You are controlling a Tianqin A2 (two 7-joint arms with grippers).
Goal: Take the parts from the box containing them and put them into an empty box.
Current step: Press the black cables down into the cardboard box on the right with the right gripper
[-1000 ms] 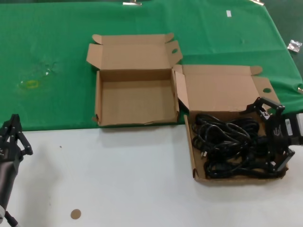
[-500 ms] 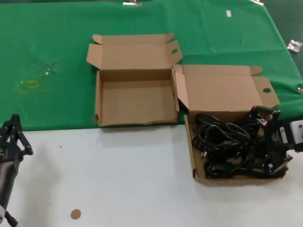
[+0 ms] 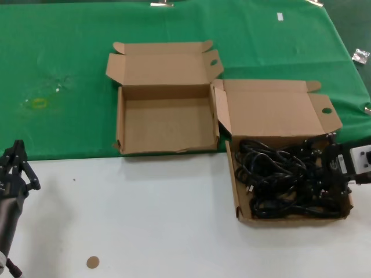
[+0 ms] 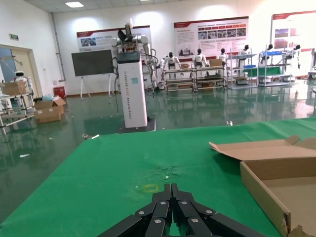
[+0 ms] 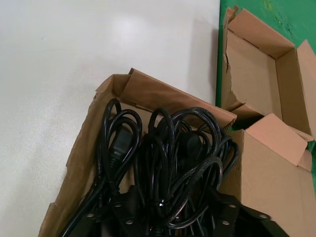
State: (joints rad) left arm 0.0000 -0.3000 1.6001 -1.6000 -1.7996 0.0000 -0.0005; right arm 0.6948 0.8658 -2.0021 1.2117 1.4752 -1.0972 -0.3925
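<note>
Black power cords (image 3: 278, 179) lie in a tangled heap in the box containing them (image 3: 234, 191), at the right on the white table. My right gripper (image 3: 333, 174) is down in that heap at the box's right end. It is open, its links stand wide apart, and cords (image 5: 168, 163) run between them while the tips are buried. The empty box (image 3: 165, 124) stands open to the left on the green cloth; the right wrist view shows it (image 5: 252, 74) beyond the full box (image 5: 148, 91). My left gripper (image 3: 17, 168) waits shut at the far left (image 4: 173, 190).
Both lids stand open toward the back; the full box's lid (image 3: 272, 107) leans beside the empty box's right wall. A small brown disc (image 3: 93, 262) lies on the white table near the front. A yellow mark (image 3: 38, 103) is on the green cloth (image 3: 75, 69).
My right gripper has sunk from above the box's right end down into the cords, its fingers drawing closer together. The left arm has not moved.
</note>
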